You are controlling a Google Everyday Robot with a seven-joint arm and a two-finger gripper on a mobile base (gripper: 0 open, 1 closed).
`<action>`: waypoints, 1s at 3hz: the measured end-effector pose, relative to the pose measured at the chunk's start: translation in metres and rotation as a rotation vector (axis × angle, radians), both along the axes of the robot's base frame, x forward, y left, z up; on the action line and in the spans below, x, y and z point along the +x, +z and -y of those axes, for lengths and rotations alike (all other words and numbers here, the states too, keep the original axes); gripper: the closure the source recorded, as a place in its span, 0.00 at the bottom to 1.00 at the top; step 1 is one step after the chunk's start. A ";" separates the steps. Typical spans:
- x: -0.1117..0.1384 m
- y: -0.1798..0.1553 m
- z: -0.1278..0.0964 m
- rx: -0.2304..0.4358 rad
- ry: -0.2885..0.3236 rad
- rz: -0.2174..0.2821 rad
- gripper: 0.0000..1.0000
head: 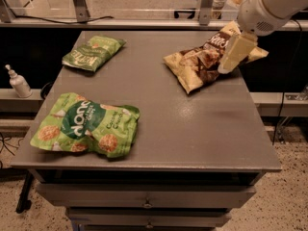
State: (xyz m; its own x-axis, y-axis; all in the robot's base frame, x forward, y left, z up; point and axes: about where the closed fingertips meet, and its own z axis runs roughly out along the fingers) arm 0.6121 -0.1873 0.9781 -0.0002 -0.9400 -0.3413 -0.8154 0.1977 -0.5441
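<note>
1. Three snack bags lie on the grey table [202, 134], well apart from one another.
2. The gripper [228, 64] hangs over the far right part of the table, its cream-coloured end slanting down and to the left.
3. It is over the right part of the brown chip bag [192, 69], either touching the bag or somewhere above it; which of the two cannot be made out.
4. Whether the gripper is spread or closed does not show from this angle.
5. The brown chip bag lies flat and slanted. Its near corner points toward the middle of the table, and its far end reaches the right edge behind the gripper.
6. The white arm [269, 4] comes in from the upper right corner.
7. A small green bag [94, 52] lies slanted near the far left corner of the table.
8. A large green bag [86, 124], printed with round biscuits, lies at the near left, close to the front edge.
9. Beside the table on the left, a white pump bottle [18, 83] stands upright on a lower ledge.
10. Under the tabletop are drawer fronts [144, 196], each with a small knob.
</note>
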 end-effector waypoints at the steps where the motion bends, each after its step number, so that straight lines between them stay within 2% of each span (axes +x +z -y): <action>1: 0.039 -0.020 -0.008 0.018 0.027 -0.008 0.00; 2: 0.071 -0.050 -0.016 0.037 0.036 -0.060 0.00; 3: 0.084 -0.072 -0.017 0.047 0.034 -0.102 0.00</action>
